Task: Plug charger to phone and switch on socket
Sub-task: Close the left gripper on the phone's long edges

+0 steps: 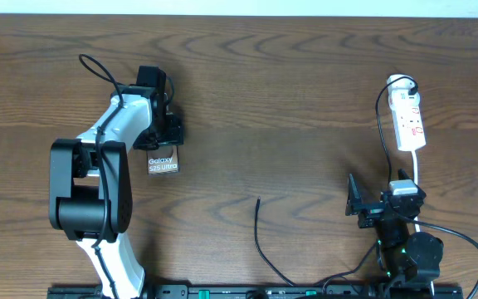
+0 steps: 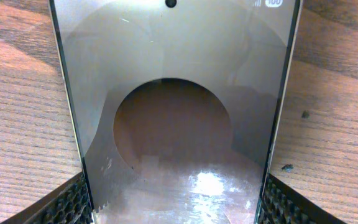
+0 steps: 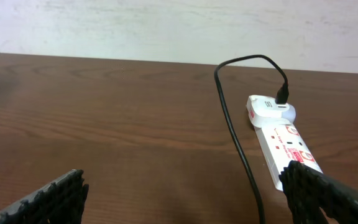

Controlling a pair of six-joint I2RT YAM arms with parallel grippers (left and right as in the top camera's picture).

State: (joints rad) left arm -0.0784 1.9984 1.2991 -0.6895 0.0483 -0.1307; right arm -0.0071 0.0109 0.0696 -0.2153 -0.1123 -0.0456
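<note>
The left gripper (image 2: 179,202) pinches the phone (image 2: 179,93) by its long edges, while the right gripper (image 3: 182,177) gapes wide and empty, facing the socket (image 3: 288,148) and charger (image 3: 234,130).

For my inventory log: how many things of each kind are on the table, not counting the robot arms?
Galaxy phone: 1
Black charger cable: 1
White power strip: 1
White charger adapter: 1
Total: 4
</note>
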